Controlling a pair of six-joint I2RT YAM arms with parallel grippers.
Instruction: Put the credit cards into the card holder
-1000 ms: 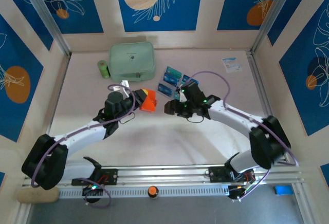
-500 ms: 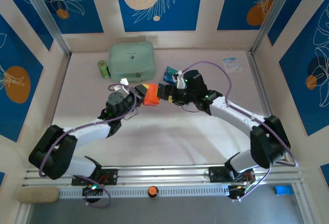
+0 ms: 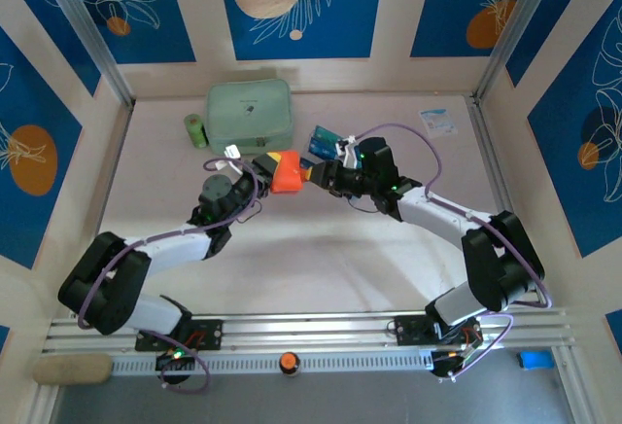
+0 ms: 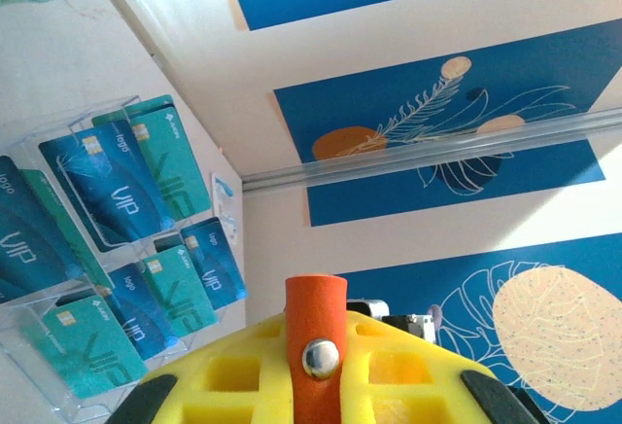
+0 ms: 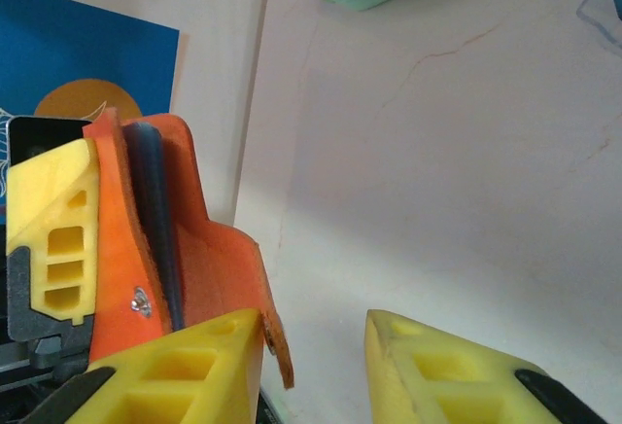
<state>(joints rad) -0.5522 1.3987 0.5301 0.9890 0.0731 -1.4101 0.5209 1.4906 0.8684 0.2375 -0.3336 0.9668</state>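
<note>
The orange card holder hangs above the table's middle, with my left gripper shut on it. In the left wrist view its strap and snap button stand between the yellow fingers. My right gripper is right beside the holder, open, with nothing between its fingers. In the right wrist view the holder's flap touches the inner edge of the left fingertip, and the gripper frames bare table. A dark blue card edge sits inside the holder. Teal-blue credit cards fill a clear rack.
A mint-green zip pouch lies at the back left with a small green roll beside it. A white-and-blue leaflet lies at the back right. The clear tiered rack stands just behind the two grippers.
My right gripper has moved back and left up to the card holder, and its jaws have narrowed. The left arm carried the holder a little farther back.
</note>
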